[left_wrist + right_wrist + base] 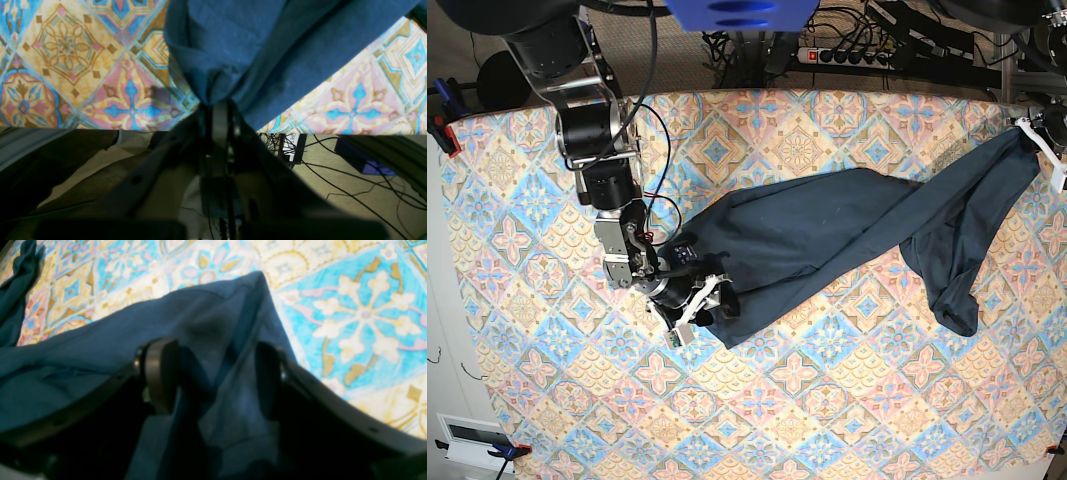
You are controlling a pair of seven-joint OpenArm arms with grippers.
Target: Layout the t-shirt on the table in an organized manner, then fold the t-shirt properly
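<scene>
The dark navy t-shirt [827, 235] lies stretched in a long wrinkled band across the patterned table [827, 400], with one fold trailing down at the right [955, 300]. My left gripper [1039, 135] is at the table's right edge, shut on a bunch of the shirt [267, 50]; its fingertips meet in the left wrist view [218, 103]. My right gripper [699, 305] is at the shirt's lower left end. In the right wrist view [213, 376] its fingers [160, 373] stand apart with a fold of shirt [100, 350] between them, low over the table [360, 313].
The table edge runs right under my left gripper, with floor, cables [333, 166] and a black box with a white label [292, 146] below it. A power strip [867, 52] lies behind the table. A clamp [439, 128] sits at the left corner.
</scene>
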